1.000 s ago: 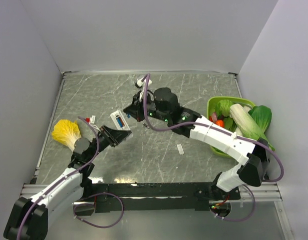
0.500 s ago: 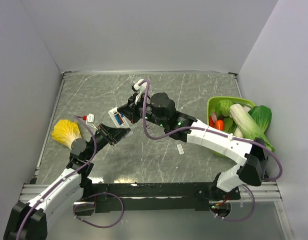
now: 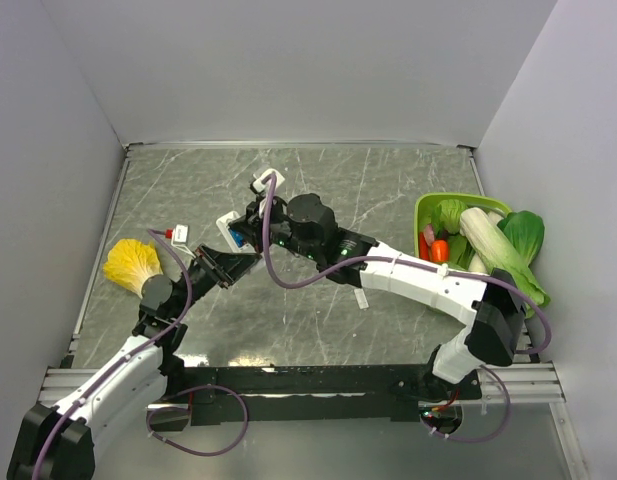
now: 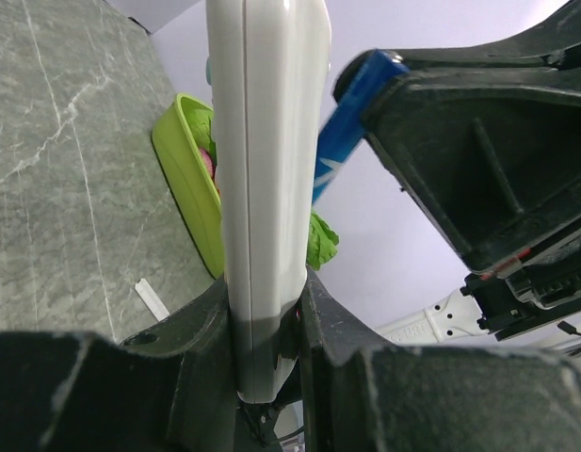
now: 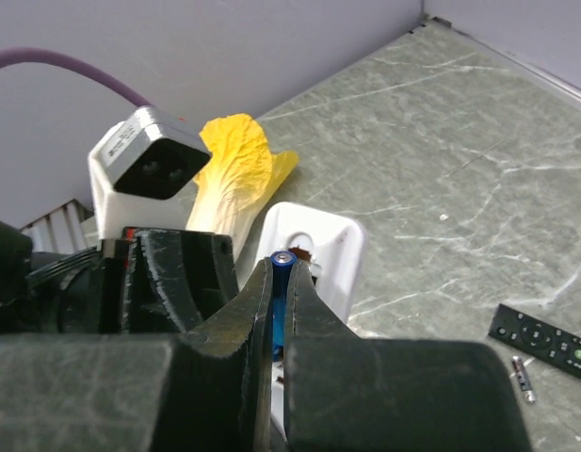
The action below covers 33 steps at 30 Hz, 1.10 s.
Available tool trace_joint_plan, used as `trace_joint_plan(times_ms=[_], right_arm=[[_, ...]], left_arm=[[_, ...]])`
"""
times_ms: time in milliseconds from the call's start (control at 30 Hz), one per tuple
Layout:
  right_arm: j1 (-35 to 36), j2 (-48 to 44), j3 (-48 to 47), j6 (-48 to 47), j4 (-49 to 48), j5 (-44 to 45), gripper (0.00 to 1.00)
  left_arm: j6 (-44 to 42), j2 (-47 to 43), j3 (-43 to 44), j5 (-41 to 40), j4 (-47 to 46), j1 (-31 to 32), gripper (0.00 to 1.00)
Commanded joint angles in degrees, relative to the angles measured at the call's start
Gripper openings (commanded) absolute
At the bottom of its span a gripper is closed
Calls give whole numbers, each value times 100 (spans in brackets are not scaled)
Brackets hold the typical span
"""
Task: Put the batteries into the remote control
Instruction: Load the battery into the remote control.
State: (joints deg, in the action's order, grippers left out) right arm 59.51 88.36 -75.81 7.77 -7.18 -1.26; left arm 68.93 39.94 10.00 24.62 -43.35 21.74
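Observation:
The white remote control (image 4: 266,141) stands on edge, raised off the table, and my left gripper (image 4: 266,282) is shut on its lower end. In the right wrist view the remote (image 5: 320,247) shows its open back compartment. A blue battery (image 5: 282,260) is pinched between the shut fingers of my right gripper (image 5: 282,275), silvery end forward, right at that compartment. From the left wrist the same battery (image 4: 351,108) slants against the remote's side. From above, the left gripper (image 3: 231,266), the right gripper (image 3: 250,228) and the remote (image 3: 230,227) meet left of the table's middle.
A yellow cabbage leaf (image 3: 131,263) lies at the left. At the right stands a green basket (image 3: 425,211) of vegetables. A black remote (image 5: 544,341) lies on the table with a small grey piece (image 5: 522,377) beside it. A thin white strip (image 3: 361,298) lies near the middle.
My right arm has swung left and brought the battery up to the remote. The left gripper with the remote has risen slightly.

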Motion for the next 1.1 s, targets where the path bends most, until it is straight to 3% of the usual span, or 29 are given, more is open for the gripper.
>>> trace_joint_plan(times_ms=[0, 233, 400, 533, 933, 1067], right_arm=[[70, 15, 171, -241, -591, 380, 0], [149, 41, 321, -452, -636, 582, 0], [219, 41, 348, -513, -548, 600, 14], [263, 15, 313, -513, -442, 635, 31], [246, -266, -56, -723, -65, 750, 54], [149, -424, -381, -1067, 348, 294, 65]], left_arm=[[104, -74, 266, 43, -262, -20, 2], [130, -92, 274, -10, -217, -20, 2], [121, -66, 266, -28, -217, -20, 2], [112, -66, 257, -19, -200, -20, 2], [60, -74, 248, -10, -156, -20, 2], [24, -48, 248, 51, -129, -20, 2]])
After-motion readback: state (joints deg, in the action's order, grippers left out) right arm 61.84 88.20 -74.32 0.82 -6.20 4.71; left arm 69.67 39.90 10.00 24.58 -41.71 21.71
